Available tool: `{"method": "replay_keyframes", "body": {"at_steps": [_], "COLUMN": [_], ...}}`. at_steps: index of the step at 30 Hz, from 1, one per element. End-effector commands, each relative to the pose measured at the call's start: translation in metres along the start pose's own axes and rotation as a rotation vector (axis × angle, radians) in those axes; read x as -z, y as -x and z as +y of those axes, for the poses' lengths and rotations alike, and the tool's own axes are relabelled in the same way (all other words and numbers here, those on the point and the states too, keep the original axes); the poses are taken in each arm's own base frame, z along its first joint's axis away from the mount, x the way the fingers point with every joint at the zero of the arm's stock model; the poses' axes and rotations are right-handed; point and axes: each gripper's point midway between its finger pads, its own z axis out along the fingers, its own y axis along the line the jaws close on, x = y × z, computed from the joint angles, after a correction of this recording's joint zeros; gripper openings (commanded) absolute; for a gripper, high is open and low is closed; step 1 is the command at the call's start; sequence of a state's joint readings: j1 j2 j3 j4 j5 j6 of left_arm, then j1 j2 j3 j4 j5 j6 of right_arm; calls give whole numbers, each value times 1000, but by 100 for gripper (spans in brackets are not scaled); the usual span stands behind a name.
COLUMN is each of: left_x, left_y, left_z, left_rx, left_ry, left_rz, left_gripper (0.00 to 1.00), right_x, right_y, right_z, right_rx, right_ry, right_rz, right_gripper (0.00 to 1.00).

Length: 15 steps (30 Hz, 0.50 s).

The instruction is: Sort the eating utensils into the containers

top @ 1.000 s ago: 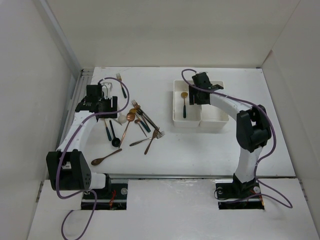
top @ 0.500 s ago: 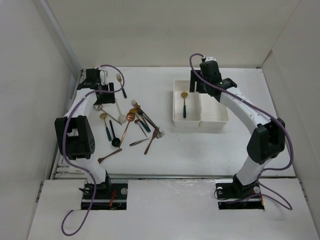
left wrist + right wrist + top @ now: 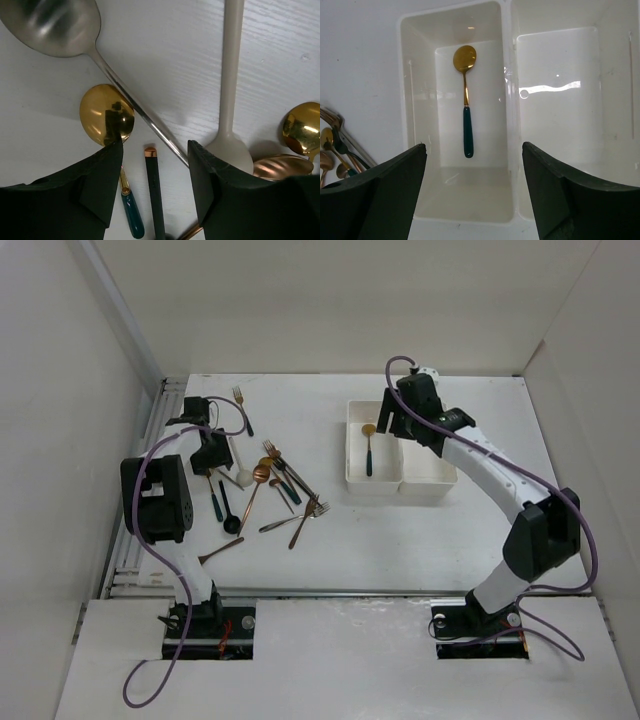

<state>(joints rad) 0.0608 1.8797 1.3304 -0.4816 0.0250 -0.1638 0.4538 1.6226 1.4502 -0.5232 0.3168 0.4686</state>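
The utensils lie in a loose pile [image 3: 275, 485] left of centre. My left gripper [image 3: 210, 453] is open and low over the pile's left end. In the left wrist view its jaws [image 3: 156, 150] straddle a dark handle with a copper tip [image 3: 152, 190]. A gold spoon with a teal handle [image 3: 106, 114] lies by the left jaw. A silver spoon [image 3: 50, 20] and a white spoon [image 3: 227, 145] lie just ahead. My right gripper [image 3: 395, 420] is open and empty above the two joined white bins [image 3: 352, 455]. A gold, teal-handled spoon [image 3: 465, 100] lies in the left bin [image 3: 407, 100]. The right bin [image 3: 560, 125] holds nothing.
A lone fork [image 3: 240, 405] lies at the back left. A brown spoon [image 3: 215, 553] lies near the front left beside my left arm. White walls close in the table on the left, back and right.
My left gripper swung to the back left, then came down over the pile's left end. My right gripper drew up and back from the left bin, leaving the gold spoon there.
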Motion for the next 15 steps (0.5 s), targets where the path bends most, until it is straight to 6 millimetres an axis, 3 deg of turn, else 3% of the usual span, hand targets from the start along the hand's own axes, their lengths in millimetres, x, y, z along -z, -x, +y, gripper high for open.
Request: {"method": "replay_keyframes", "body": {"at_steps": [1,7,15], "left_x": [14,-4,-21], "left_y": [8,11,3], "left_z": [4,-5,10], "left_rx": [46,45,82], "left_ry": [15,-21,-11], "left_rz": [-59,-22,40], "left_gripper": [51,51,51], "right_x": [8,-2,-1], "right_y": [7,4,9], "right_z": [11,26,24], "right_rx": [-30,20,19], "right_ry": [7,-5,-21], "right_rz": [-32,-9,-21], "right_gripper": [82,82,82]}}
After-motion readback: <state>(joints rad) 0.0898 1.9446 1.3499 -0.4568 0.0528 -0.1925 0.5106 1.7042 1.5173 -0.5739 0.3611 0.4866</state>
